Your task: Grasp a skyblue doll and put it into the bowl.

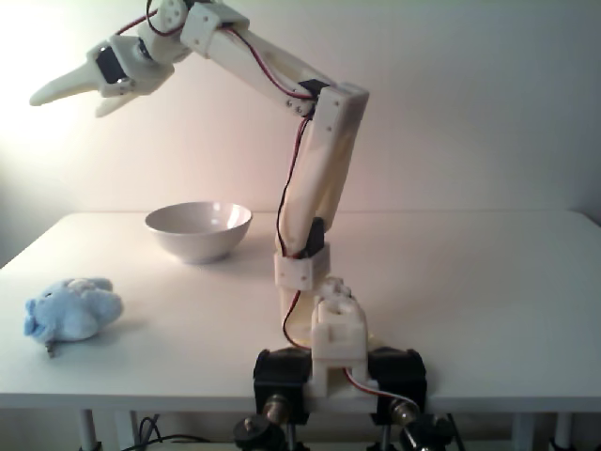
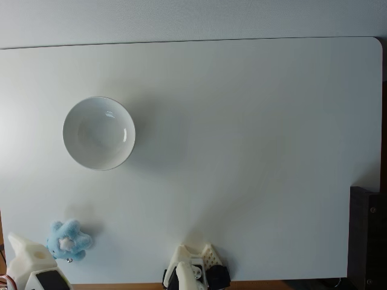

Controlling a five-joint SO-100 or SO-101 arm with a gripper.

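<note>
No step is complete. The doll [image 1: 72, 310] lies on the bench [image 1: 470, 282], well apart from the empty bowl [image 1: 199, 228]. The tool [image 1: 70, 99] hangs high above, fingers parted, grasping nothing. Descent, grasp and transfer remain.

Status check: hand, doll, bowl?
Hand open, raised, holding nothing. Fluffy light-blue plush doll on table. Glossy white round bowl empty. Nothing in the way.
</note>
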